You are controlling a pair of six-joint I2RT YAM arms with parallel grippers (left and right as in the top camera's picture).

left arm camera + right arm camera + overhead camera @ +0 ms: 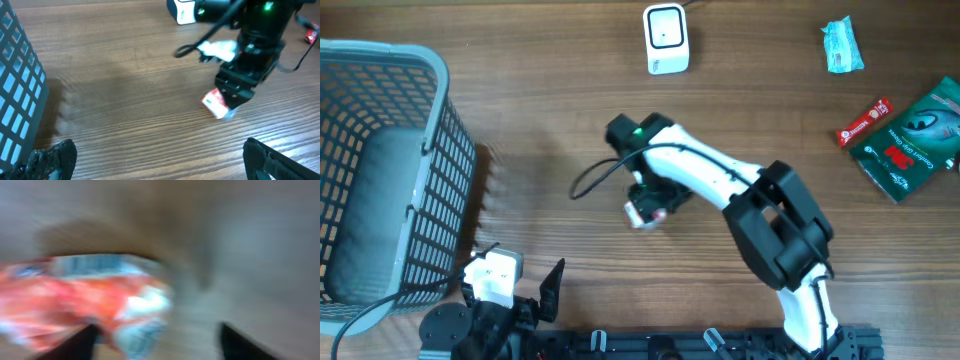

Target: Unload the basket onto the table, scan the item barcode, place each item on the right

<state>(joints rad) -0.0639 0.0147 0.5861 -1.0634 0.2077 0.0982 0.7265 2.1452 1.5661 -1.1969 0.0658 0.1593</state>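
Observation:
The item is a small red and white packet (646, 211) lying on the wooden table near its middle. It also shows in the left wrist view as the packet (218, 104) and, blurred, in the right wrist view as the packet (90, 297). My right gripper (657, 198) hangs right over it, open, and the packet lies by the left finger with the gripper (157, 335) spread wide. A white barcode scanner (666, 38) stands at the far edge. My left gripper (160, 160) is open and empty at the near left (523, 290).
A grey mesh basket (380, 170) fills the left side, close to my left arm. At the far right lie a teal packet (841, 45), a red bar (863, 120) and a green packet (910, 140). A black cable (592, 176) loops left of the right wrist.

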